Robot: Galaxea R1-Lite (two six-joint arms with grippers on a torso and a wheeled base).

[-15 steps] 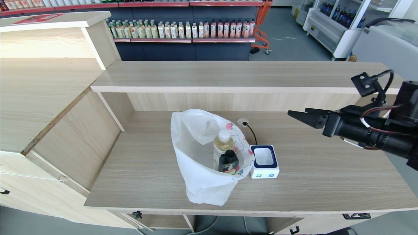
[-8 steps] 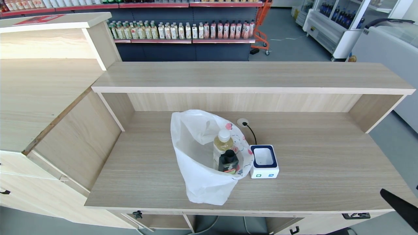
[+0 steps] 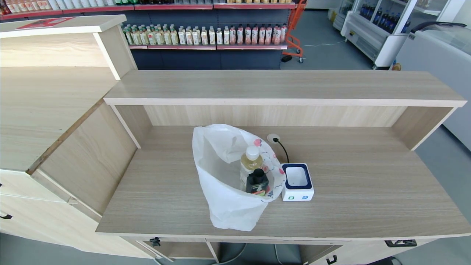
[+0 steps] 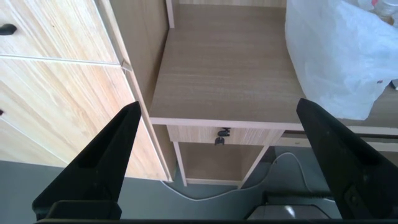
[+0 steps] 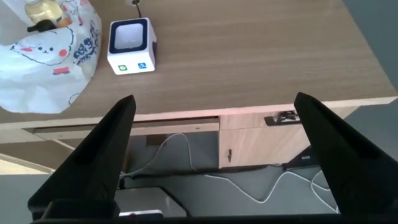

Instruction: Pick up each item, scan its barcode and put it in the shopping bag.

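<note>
A white shopping bag (image 3: 224, 191) stands open on the wooden counter (image 3: 353, 191). Inside it a yellowish bottle with a white cap (image 3: 251, 162) stands upright, and a small dark bottle with a black cap (image 3: 257, 182) stands in front of it. A white barcode scanner with a dark blue rim (image 3: 297, 181) sits just right of the bag. My left gripper (image 4: 221, 152) hangs open above and just out past the counter's front left edge, the bag (image 4: 339, 56) beyond it. My right gripper (image 5: 214, 152) hangs open above and just out past the front right edge, facing the scanner (image 5: 132, 45) and the bag (image 5: 53, 68).
A black cable (image 3: 282, 149) runs from the scanner to a grommet (image 3: 273, 138) at the back. A raised shelf (image 3: 279, 86) borders the counter's rear, side panels close both ends. Drawers and cupboard fronts (image 4: 56, 99) sit under and left of the counter.
My right arm, which was raised over the counter's right side a second ago, has dropped down and out of the head view. The bag, bottles and scanner have not moved.
</note>
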